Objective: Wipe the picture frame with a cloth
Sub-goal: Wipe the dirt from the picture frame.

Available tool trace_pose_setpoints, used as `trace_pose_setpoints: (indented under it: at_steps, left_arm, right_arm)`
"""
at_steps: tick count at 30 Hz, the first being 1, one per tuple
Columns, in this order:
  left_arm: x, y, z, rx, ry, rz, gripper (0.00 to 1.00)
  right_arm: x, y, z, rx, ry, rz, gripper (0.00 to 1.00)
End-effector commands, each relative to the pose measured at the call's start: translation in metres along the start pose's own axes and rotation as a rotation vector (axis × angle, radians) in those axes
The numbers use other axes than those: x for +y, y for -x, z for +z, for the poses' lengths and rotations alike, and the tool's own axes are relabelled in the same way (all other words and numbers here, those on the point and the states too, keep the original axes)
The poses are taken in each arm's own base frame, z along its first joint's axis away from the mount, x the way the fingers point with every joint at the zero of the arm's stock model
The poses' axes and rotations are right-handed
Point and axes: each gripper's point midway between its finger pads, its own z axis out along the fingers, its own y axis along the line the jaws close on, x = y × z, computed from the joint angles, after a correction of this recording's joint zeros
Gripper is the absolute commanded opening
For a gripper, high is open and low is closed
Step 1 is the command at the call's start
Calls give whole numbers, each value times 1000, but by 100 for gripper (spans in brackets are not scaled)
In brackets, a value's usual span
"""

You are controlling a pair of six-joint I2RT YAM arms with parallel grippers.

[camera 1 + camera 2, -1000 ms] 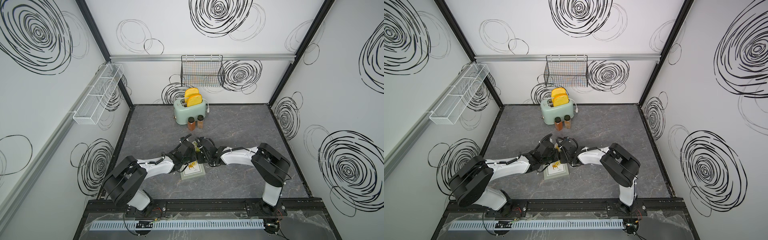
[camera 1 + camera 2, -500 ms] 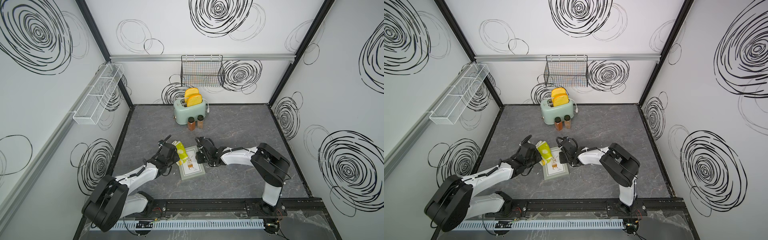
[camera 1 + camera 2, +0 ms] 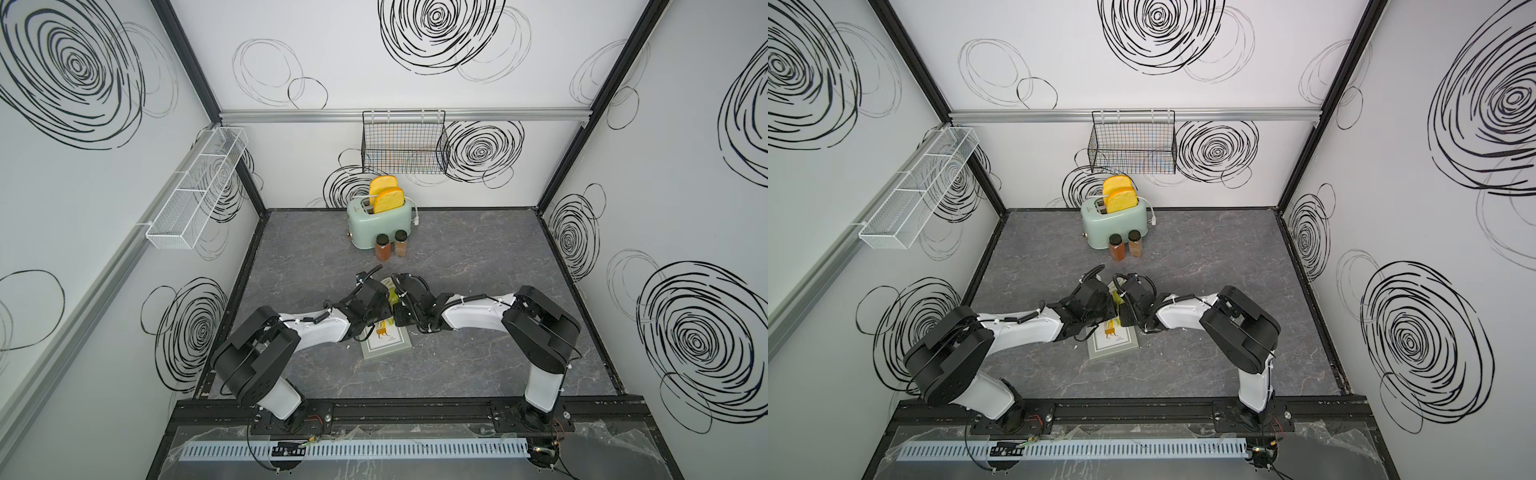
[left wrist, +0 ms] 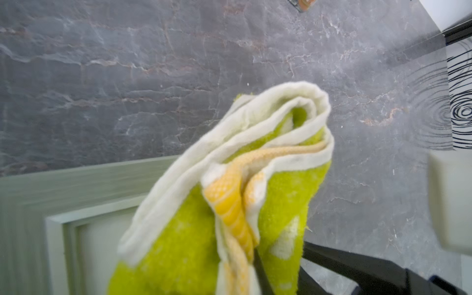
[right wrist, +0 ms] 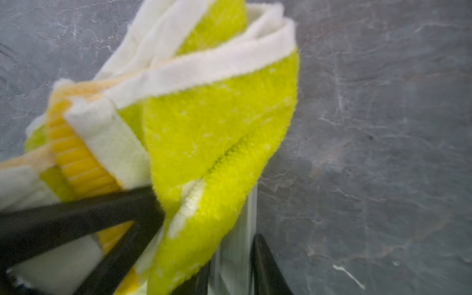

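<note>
Grey marbled tabletop (image 3: 478, 257) under both arms. My left gripper (image 3: 384, 311) is clamped tight on the bunched cloth (image 4: 229, 178), just above the picture frame (image 3: 386, 345). Right beside it, my right gripper (image 3: 400, 318) pinches the frame's edge.

left gripper (image 3: 384, 311) w/ cloth (image 3: 390, 292) back over picture frame (image 3: 387, 344), seems touching it

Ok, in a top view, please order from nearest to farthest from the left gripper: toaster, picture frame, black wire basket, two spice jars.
From the left gripper:
1. picture frame, lying just under it, toward the front.
2. spice jars, standing farther back, mid-table.
3. toaster, right behind the jars.
4. black wire basket, hung up at the very back.
</note>
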Motion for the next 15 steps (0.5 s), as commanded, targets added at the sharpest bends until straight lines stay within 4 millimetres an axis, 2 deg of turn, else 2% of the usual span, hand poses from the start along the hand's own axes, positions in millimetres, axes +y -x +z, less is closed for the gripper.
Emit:
trace_pose_setpoints:
  at_steps: [1, 4, 8, 10, 12, 15]
  left_arm:
    - [25, -14, -10, 41, 61, -3, 0]
    - [41, -28, -30, 74, 91, 0, 0]
    - [45, -58, -55, 150, 55, -14, 0]
    - [44, -67, -63, 174, 35, -34, 0]
    - [41, -69, -67, 174, 5, -57, 0]
    - [44, -50, -61, 105, 23, -74, 0]
  right_arm:
    - [-62, -74, 12, 233, -191, 30, 24]
    - [-65, -74, 12, 235, -193, 40, 24]
    - [-66, -72, 12, 229, -198, 45, 24]
    - [-66, -72, 12, 226, -196, 49, 24]
    - [-65, -71, 12, 224, -194, 52, 24]
    - [-63, -70, 13, 223, -184, 53, 24]
